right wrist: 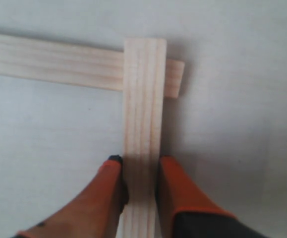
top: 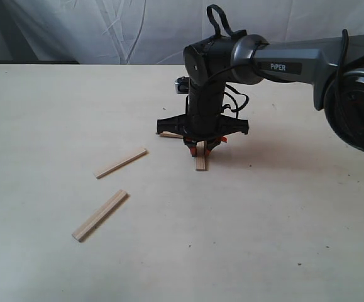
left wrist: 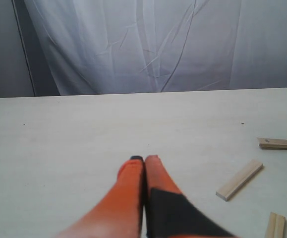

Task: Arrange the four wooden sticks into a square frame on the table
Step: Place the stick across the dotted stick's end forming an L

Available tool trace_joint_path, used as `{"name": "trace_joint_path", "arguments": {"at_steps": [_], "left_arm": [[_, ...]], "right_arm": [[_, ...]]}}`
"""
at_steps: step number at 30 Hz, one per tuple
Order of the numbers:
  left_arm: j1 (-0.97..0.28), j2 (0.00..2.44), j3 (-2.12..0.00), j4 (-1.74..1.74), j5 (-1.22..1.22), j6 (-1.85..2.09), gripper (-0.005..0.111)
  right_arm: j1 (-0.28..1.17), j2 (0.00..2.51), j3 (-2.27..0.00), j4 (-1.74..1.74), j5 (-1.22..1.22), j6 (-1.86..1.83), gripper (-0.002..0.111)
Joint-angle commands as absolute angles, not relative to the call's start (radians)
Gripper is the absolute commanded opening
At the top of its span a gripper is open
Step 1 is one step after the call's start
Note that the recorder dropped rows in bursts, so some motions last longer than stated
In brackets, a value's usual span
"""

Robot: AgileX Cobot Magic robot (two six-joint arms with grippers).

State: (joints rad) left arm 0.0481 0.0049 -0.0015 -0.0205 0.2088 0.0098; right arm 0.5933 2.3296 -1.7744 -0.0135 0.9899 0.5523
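Note:
My right gripper (top: 200,150) points down at the table (top: 282,220), shut on one wooden stick (right wrist: 144,99) whose far end lies across a second stick (right wrist: 49,62), forming an overlapping corner. In the exterior view the held stick (top: 200,163) pokes out below the fingers, and the crossed stick (top: 168,134) shows only its left end. Two loose sticks lie to the left, one (top: 120,163) nearer the arm and one (top: 100,214) nearer the front. My left gripper (left wrist: 144,158) is shut and empty, well above the table, out of the exterior view.
A white cloth backdrop (top: 106,31) hangs behind the table's far edge. The right arm's dark body (top: 307,60) reaches in from the right. In the left wrist view, three sticks (left wrist: 239,179) lie off to one side of the fingers.

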Motion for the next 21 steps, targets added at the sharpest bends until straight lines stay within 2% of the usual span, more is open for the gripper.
{"name": "trace_joint_path", "arguments": {"at_steps": [1,17,19,21], "left_arm": [[0.048,0.0,0.0,-0.02,0.201,0.007,0.0],[0.048,0.0,0.0,-0.02,0.201,0.007,0.0],[0.048,0.0,0.0,-0.02,0.201,0.007,0.0],[0.048,0.0,0.0,-0.02,0.201,0.007,0.0]], "right_arm": [[0.59,2.33,-1.775,-0.016,0.996,0.552,0.001],[0.59,2.33,-1.775,-0.009,0.997,0.552,0.001],[0.59,2.33,-1.775,0.005,0.992,0.552,0.005],[0.59,2.33,-1.775,0.005,0.992,0.552,0.018]]}}
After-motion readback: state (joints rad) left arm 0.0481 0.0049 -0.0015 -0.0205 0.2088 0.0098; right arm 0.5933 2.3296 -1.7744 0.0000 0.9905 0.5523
